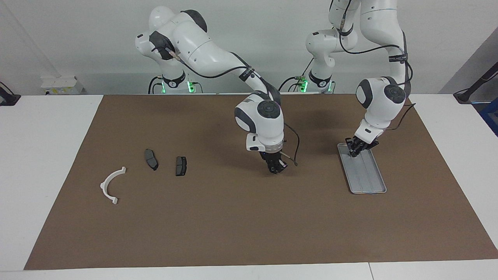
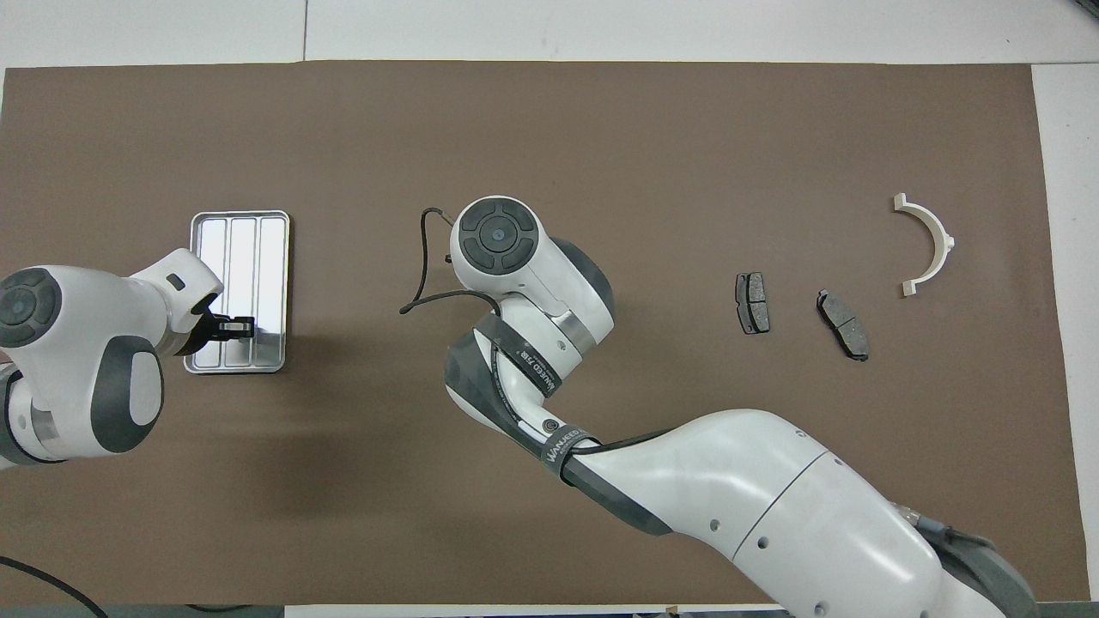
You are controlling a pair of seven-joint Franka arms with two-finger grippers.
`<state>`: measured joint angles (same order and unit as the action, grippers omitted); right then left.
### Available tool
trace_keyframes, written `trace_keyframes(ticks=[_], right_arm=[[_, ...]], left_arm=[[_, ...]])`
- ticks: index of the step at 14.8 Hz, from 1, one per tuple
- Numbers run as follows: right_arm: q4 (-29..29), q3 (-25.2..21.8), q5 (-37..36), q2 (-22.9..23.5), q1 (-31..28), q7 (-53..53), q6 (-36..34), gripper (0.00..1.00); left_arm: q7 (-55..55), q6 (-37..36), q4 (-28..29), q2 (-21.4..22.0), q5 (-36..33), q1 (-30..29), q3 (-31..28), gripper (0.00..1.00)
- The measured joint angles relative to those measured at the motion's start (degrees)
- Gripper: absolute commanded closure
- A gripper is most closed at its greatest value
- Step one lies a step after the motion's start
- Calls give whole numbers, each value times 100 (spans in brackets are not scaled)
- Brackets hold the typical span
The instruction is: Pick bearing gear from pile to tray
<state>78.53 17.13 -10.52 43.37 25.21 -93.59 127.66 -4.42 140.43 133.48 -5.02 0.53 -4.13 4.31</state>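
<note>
1. Left gripper: clenched, tips down low over the tray's end nearer the robots. Cannot tell whether anything is pinched there.
2. Right gripper: low over bare mat at mid-table, between pads and tray, well apart from both. Grip state cannot be told. Hidden under its own wrist in the overhead view.
3. Tray: flat on the mat toward the left arm's end, long side running away from the robots, ribbed floor showing.
4. Bearing gear: cannot be made out, neither on the tray floor nor in either gripper.
5. Pile, toward the right arm's end:
   - Two dark pads lying flat, near each other but apart.
   - White bracket lying flat, farther from the robots than the pads and closest to the right arm's end of the mat, touching nothing.
6. Pile and tray well apart, with the right gripper between them.
</note>
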Motion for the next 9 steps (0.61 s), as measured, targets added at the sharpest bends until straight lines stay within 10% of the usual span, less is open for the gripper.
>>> trace_keyframes(ticks=[2, 4, 9], right_arm=[[5, -1, 0, -2, -8, 0, 0, 0], [-2, -13, 0, -15, -16, -3, -46, 0], [-384, -58, -25, -184, -339, 242, -1019, 0]], left_arm=[[0, 44, 19, -14, 0, 0, 0, 71], [0, 52, 24, -14, 0, 0, 0, 39], [0, -464, -243, -7, 2, 3, 0, 12]])
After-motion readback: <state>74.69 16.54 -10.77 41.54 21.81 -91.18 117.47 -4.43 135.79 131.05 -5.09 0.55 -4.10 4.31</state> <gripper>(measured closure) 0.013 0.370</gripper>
